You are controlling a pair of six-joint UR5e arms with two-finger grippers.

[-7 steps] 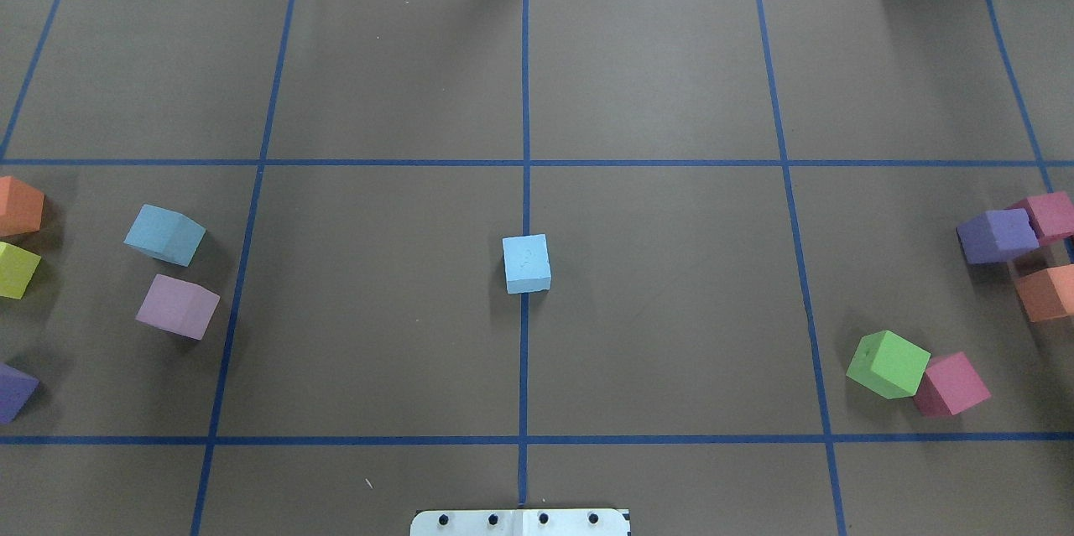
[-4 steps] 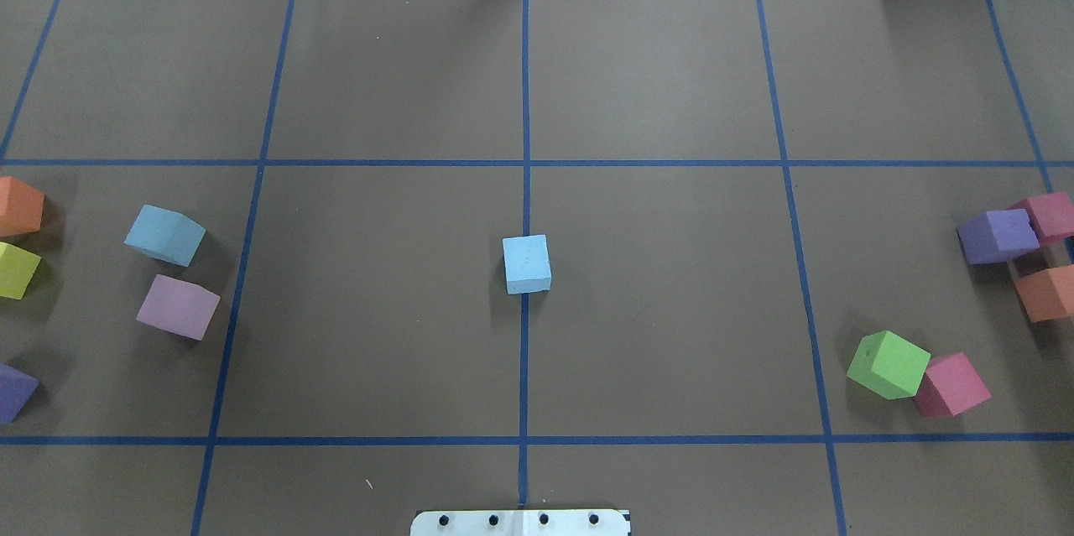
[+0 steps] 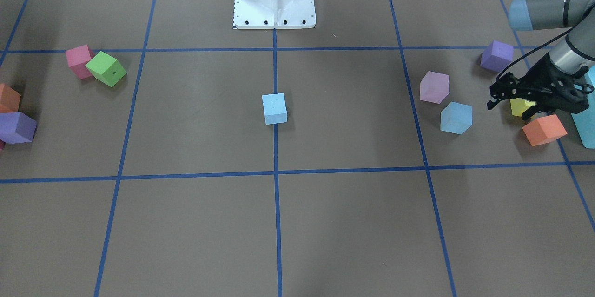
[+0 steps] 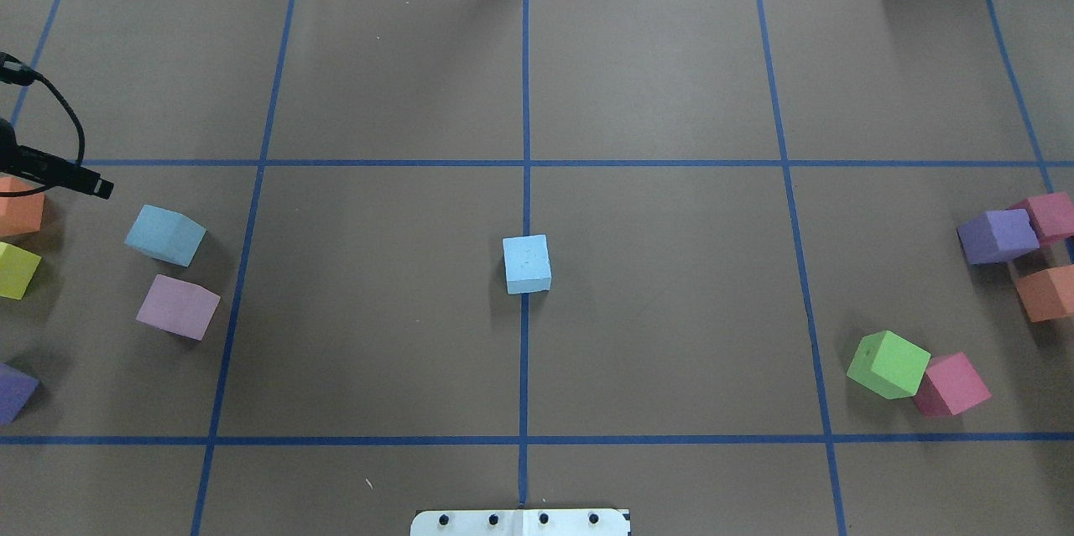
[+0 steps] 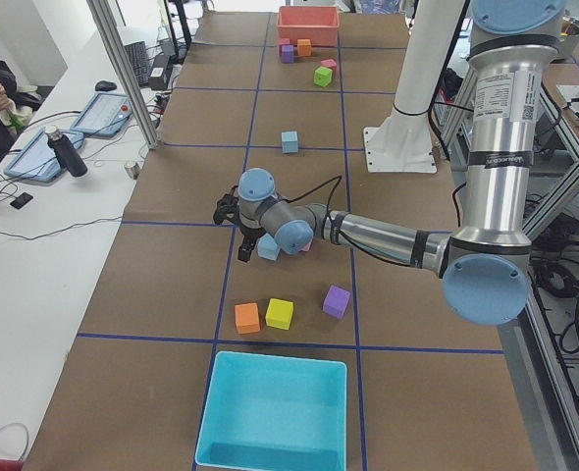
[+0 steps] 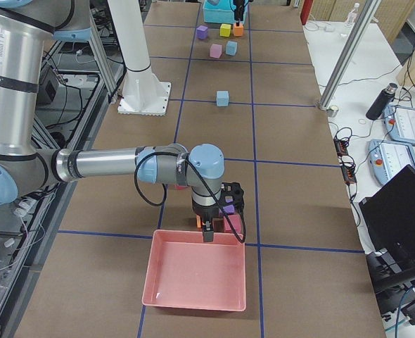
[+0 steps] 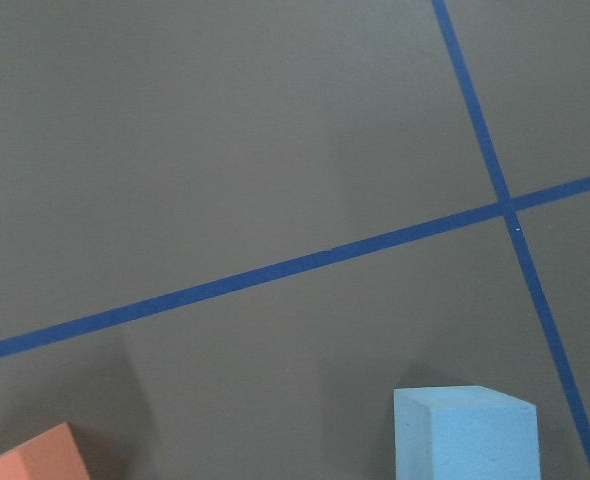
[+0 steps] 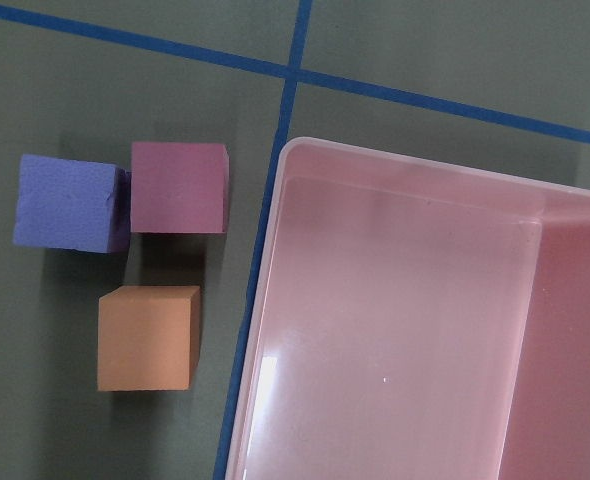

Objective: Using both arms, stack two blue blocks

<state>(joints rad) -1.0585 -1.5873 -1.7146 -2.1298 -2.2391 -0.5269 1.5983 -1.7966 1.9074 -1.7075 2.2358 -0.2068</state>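
Stacking has not begun: both blue blocks rest apart on the tabletop (image 4: 377, 83), neither lifted. The left tool (image 3: 497, 95) hovers with its fingers spread, holding nothing. The nearer blue block (image 3: 456, 117) lies just ahead of it. The second blue block (image 3: 274, 108) sits well beyond, mid-tabletop. The right tool (image 6: 225, 204) hangs by the pink tray (image 6: 193, 299), well apart from both blocks; it is open and empty. Remaining, by judgement: grasp, carry, place, release.

Count:
- two blue blocks
- two dark purple cubes (image 4: 998, 236)
- two orange cubes (image 4: 1045, 293)
- two pink cubes (image 4: 952, 385)
- one lilac cube (image 4: 178, 307)
- one yellow cube (image 4: 17, 270)
- one green cube (image 4: 888, 364)
- one turquoise box (image 5: 275, 412)
- one pink tray
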